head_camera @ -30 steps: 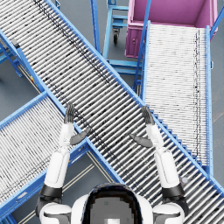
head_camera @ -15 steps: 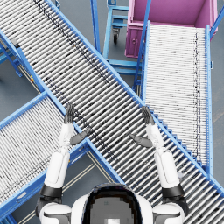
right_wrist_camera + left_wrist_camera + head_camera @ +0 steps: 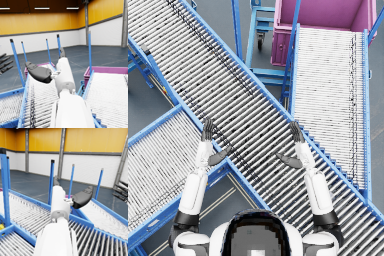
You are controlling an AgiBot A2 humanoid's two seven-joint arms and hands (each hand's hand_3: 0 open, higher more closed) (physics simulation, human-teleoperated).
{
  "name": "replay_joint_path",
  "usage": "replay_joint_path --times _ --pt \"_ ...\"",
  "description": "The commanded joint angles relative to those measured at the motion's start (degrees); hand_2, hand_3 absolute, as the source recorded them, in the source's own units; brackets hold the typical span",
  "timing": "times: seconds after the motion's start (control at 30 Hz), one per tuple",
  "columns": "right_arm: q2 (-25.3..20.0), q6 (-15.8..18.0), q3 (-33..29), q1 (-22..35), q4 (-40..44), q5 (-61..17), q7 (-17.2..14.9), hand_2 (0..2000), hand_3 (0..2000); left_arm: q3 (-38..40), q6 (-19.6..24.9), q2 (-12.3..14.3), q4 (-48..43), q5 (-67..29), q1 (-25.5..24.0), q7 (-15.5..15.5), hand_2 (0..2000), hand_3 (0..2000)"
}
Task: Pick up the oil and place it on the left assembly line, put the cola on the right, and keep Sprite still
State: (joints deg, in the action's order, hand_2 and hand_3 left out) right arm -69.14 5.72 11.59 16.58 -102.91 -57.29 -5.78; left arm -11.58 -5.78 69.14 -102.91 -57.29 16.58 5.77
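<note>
The left hand (image 3: 208, 146) hovers over the left edge of the middle conveyor (image 3: 243, 100), fingers straight and apart, thumb out, holding nothing. The right hand (image 3: 298, 148) hangs over the same conveyor's rollers near its right edge, likewise spread and empty. The left line (image 3: 158, 160) meets that conveyor on its left, and the right line (image 3: 328, 90) runs from its right side to a pink bin (image 3: 323, 15). Where the oil, cola and Sprite are cannot be told.
</note>
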Motion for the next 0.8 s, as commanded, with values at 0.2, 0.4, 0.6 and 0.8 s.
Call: replay_joint_path --times 0.2,0.4,0.6,0.8 --pt "-2.07 -4.94 -1.76 1.83 -0.57 0.0 5.0 0 0 3.2 4.99 2.01 0.18 0.0 1.91 -4.98 0 0" --pt "-3.46 -5.61 -5.58 3.02 -1.9 0.01 5.68 0 0 6.78 5.67 3.66 -0.5 0.01 4.25 -5.66 0 0" --pt "-4.69 -5.7 -8.31 4.71 -4.35 -12.69 5.77 0 0 10.27 5.76 4.72 -1.78 -15.25 6.15 -5.75 0 0" --pt "-5.54 -5.71 -11.15 6.71 -5.67 -22.6 5.78 0 0 14.14 5.78 5.23 -3.31 -25.16 9.51 -5.76 0 0"
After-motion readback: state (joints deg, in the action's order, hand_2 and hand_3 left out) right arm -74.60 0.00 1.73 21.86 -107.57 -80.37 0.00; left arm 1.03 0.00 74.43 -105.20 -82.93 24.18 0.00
